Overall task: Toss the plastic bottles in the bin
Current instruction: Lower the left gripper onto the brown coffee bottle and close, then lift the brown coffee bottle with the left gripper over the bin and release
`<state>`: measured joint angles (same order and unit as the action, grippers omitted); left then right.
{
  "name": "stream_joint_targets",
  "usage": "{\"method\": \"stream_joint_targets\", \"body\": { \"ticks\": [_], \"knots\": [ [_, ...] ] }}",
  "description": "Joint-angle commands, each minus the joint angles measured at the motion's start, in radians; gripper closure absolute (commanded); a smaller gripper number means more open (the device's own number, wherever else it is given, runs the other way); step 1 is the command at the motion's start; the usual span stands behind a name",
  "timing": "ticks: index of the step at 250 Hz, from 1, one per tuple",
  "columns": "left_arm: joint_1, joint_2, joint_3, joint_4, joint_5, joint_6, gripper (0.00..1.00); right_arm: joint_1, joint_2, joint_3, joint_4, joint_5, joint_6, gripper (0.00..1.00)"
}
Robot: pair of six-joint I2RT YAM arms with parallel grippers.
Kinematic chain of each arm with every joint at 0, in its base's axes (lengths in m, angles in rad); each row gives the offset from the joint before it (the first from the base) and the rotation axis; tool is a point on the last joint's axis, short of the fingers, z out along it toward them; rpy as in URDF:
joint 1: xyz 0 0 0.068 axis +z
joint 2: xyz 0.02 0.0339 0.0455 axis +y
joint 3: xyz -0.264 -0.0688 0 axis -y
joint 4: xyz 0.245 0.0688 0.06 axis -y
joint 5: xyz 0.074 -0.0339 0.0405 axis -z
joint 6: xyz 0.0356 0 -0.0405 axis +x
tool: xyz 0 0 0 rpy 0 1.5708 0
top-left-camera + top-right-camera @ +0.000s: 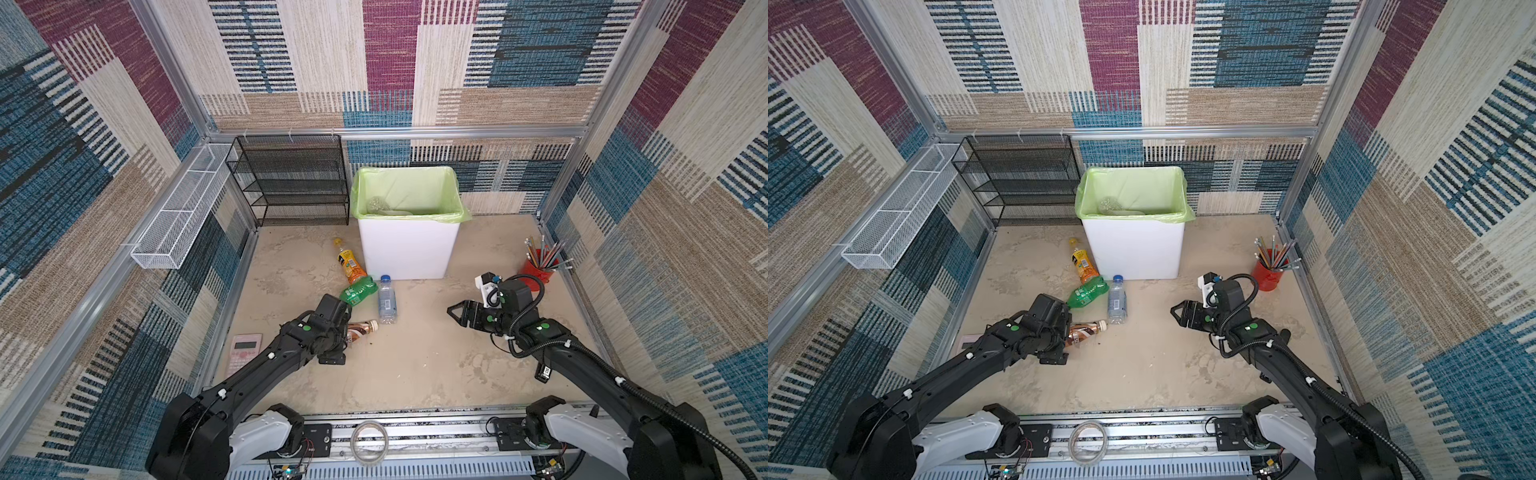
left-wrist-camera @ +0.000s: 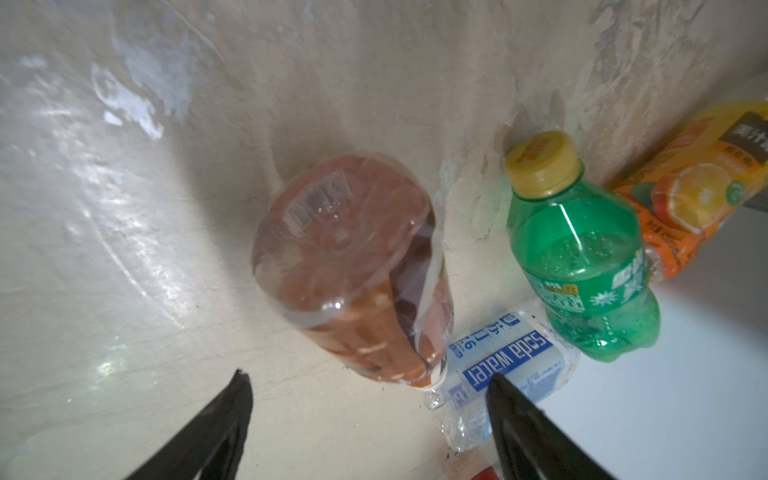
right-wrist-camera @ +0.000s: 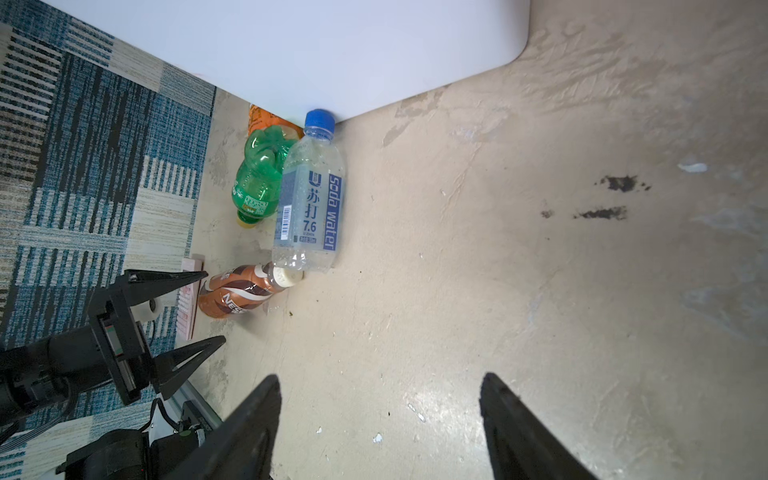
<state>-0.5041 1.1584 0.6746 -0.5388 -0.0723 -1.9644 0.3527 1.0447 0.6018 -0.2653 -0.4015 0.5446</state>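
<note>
- Brown-sleeved, the coffee bottle (image 1: 365, 327) lies on its side on the counter (image 1: 415, 365), with its pale cap just beside the foot of the clear soda-water bottle (image 1: 387, 299).
- A green bottle (image 1: 358, 292) and an orange juice bottle (image 1: 350, 262) lie beyond it. All four are outside the bin (image 1: 403, 253), clustered by its near left corner.
- These look like thin-walled plastic, light and probably near empty. I expect them to dent under a hard squeeze, slide on their glossy sleeves and roll if nudged.
- The safest hold on the coffee bottle seems to be across the straight middle of the body. The tapering neck and the rounded base both look likelier to slip free.
- The left end effector (image 2: 368, 376) is released, with its fingers spread wide and nothing clamped. The coffee bottle's base sits just ahead of the tips.
- The right end effector (image 3: 380, 375) is also spread and empty, over bare counter well apart from the bottles.
- Both top views hide the left fingers under the wrist housing. The right wrist view shows them side-on, one tip above and one below the base end of the coffee bottle.
- The left wrist view alone shows that base head-on, with a barcode on the sleeve, and the green bottle's yellow cap.
- Only the top views show the bin's open mouth and green liner, with something clear lying inside. The wrist views show just its white wall.
</note>
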Motion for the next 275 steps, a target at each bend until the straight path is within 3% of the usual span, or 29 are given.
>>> {"method": "stream_joint_targets", "body": {
  "ticks": [1, 127, 193, 249, 275],
  "knots": [
    [0.001, 0.024, -0.007, 0.038, -0.011, -0.027, 0.12, 0.000, -0.004, 0.006, 0.026, -0.011, -0.012, 0.23],
    [0.004, 0.072, -0.103, 0.154, -0.031, -0.084, 0.21, 0.001, -0.020, 0.002, 0.012, -0.017, -0.030, 0.23],
    [0.005, 0.098, -0.097, 0.188, -0.029, -0.073, 0.34, 0.000, -0.020, 0.003, 0.001, -0.019, -0.045, 0.23],
    [0.006, -0.027, -0.122, 0.149, -0.056, -0.015, 0.49, 0.000, -0.039, 0.006, -0.014, -0.011, -0.055, 0.23],
    [0.008, -0.149, -0.166, 0.174, -0.076, 0.036, 0.51, 0.000, -0.047, 0.007, -0.017, -0.002, -0.058, 0.22]
  ]
}}
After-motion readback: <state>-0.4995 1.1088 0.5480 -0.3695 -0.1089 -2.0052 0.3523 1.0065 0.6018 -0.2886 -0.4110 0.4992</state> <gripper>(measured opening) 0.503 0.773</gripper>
